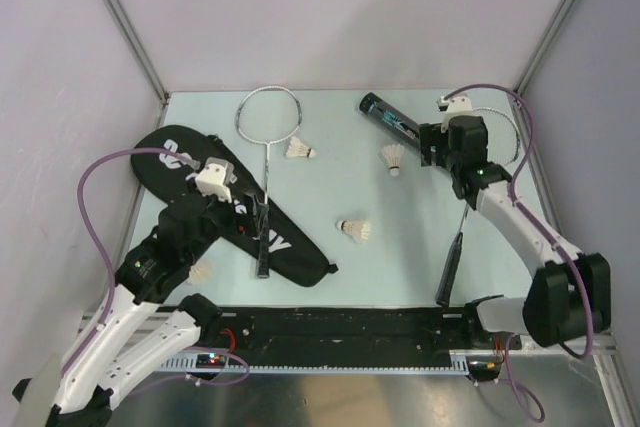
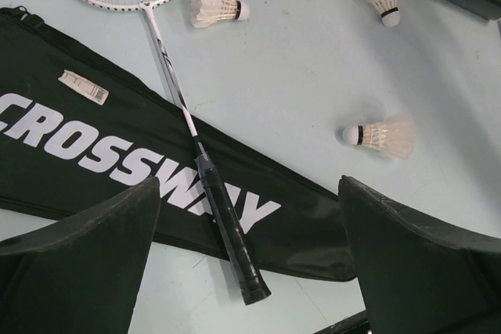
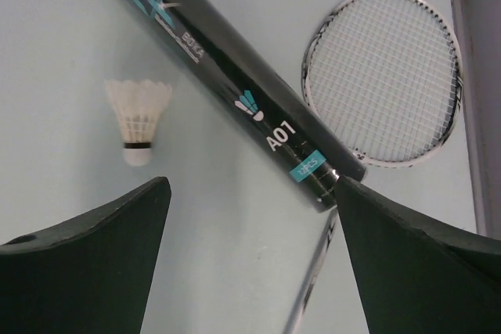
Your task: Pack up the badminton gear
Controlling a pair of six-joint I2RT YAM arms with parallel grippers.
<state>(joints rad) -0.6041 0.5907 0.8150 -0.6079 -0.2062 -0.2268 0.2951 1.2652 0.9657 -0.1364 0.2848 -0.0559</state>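
Top view: the racket bag (image 1: 295, 247) lies diagonally on the left of the table (image 1: 340, 182). One racket (image 1: 268, 112) crosses it, head far, handle near. The shuttlecock tube (image 1: 392, 119) slants far-left to near-right.

Left wrist: the left gripper (image 2: 250, 187) gapes empty above that racket's handle.

Right wrist: the right gripper (image 3: 250, 185) gapes empty over the tube's end, with the second racket (image 3: 382, 76) beside it.

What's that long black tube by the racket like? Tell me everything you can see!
The black tube is a long, round, shiny cylinder, plastic-looking, with teal and white printing, a tiny birdie logo and the letters A01. It lies flat and slanted on the pale table. One end crosses a racket where head meets shaft, seemingly resting on it. A shuttlecock lies beside it, apart. The right gripper hangs open above that end, not gripping it.
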